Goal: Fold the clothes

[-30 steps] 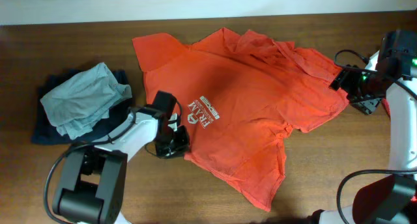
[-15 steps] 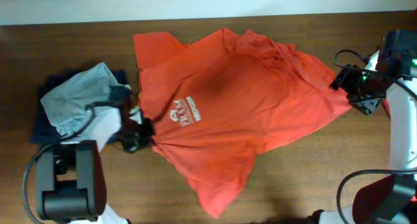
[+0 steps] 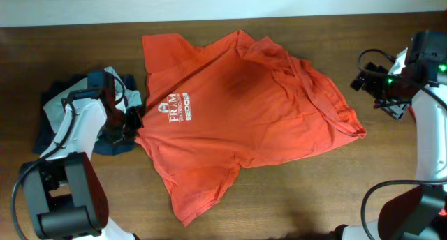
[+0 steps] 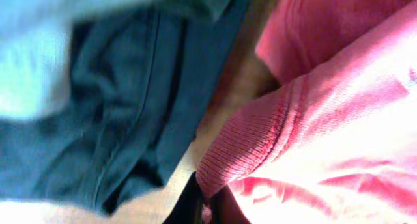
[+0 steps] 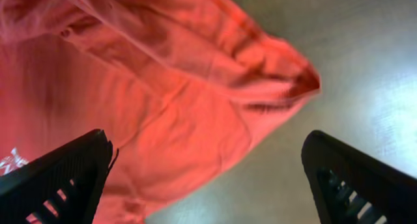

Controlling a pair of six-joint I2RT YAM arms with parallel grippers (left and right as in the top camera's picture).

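A red-orange T-shirt (image 3: 244, 114) with a small white chest logo (image 3: 174, 107) lies spread and wrinkled across the table. My left gripper (image 3: 133, 123) is shut on the shirt's ribbed edge at its left side; the pinched edge shows in the left wrist view (image 4: 215, 178). My right gripper (image 3: 380, 93) is open and empty, just off the shirt's right edge. The shirt's sleeve hem (image 5: 287, 81) lies below it on the bare table.
A pile of other clothes, a light grey-green piece (image 3: 73, 100) on a dark blue one (image 3: 112, 144), lies at the left, right beside my left gripper. The dark blue cloth (image 4: 111, 107) fills the left wrist view's left side. The table's far edge meets a white wall.
My left gripper has dragged the shirt's edge leftward to the clothes pile, and the shirt's lower part slid left. My right gripper has opened a little wider and stayed at the right.
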